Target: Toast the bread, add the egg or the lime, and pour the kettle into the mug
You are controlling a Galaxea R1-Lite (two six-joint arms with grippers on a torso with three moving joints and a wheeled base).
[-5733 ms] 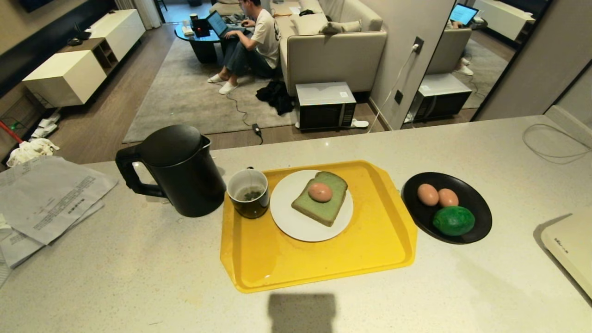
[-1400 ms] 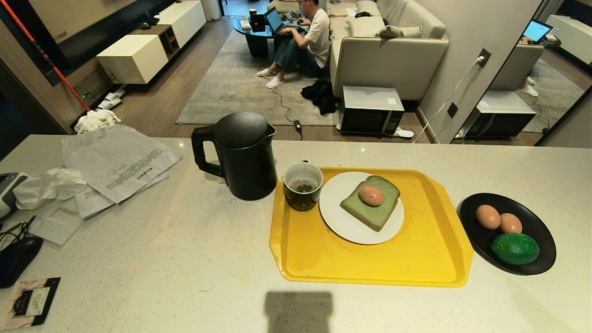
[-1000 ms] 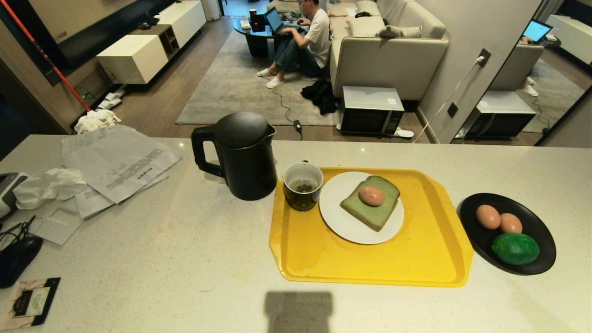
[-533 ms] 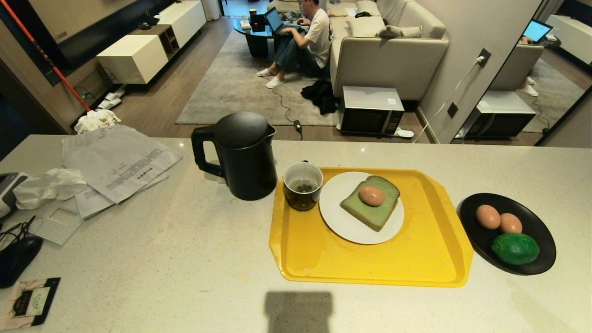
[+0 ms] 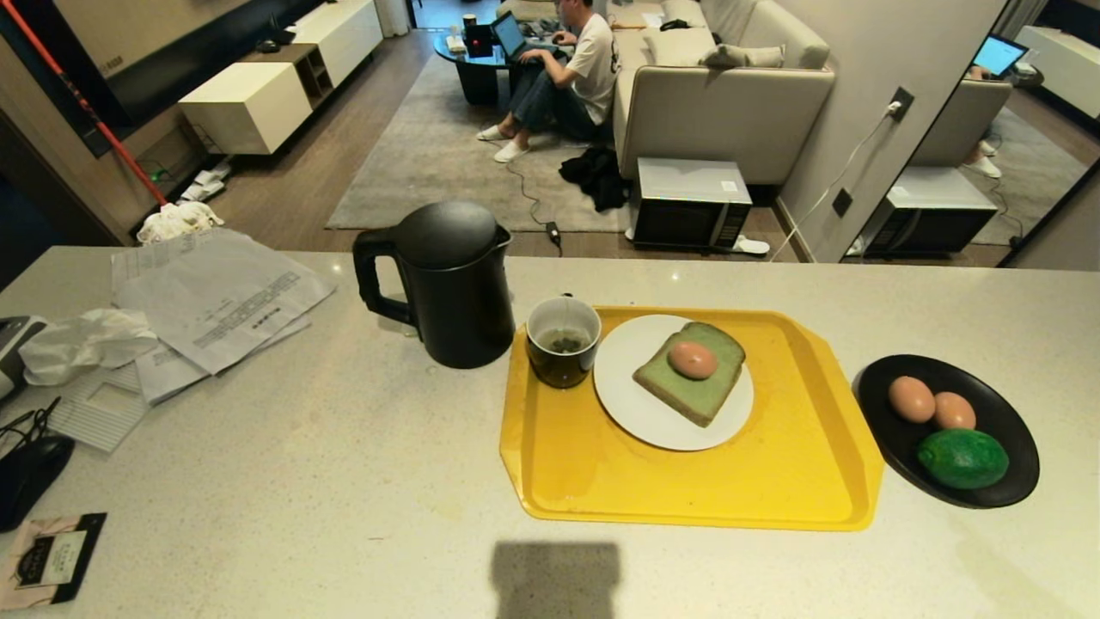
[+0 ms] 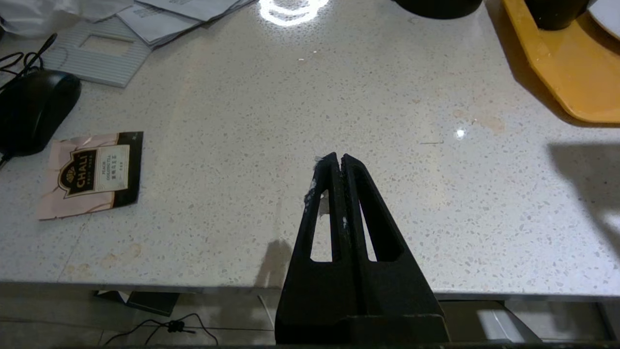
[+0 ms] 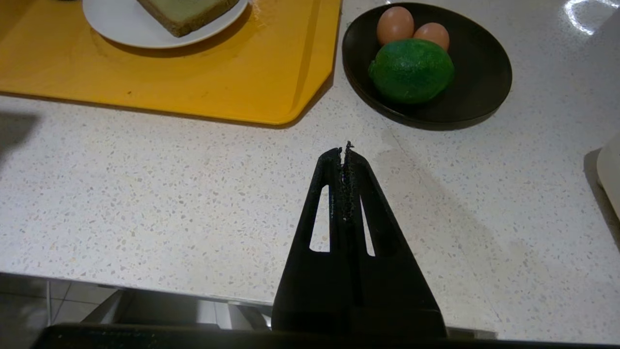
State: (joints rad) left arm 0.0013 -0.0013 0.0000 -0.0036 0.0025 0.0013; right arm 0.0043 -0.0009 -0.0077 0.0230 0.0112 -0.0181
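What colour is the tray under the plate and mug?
Bright yellow. The tray shows best in the head view.

Egg (image 5: 693, 359) on bread (image 5: 690, 383); kettle (image 5: 447, 282) left of mug (image 5: 562, 340).

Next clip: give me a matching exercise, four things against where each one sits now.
Things:
1. kettle
2. mug
3. bread
4. lime

Places:
A. in the black dish beside two eggs
B. on the white plate, an egg on top
C. on the counter, left of the tray
D. at the yellow tray's far left corner

Pairs: 1-C, 2-D, 3-B, 4-A
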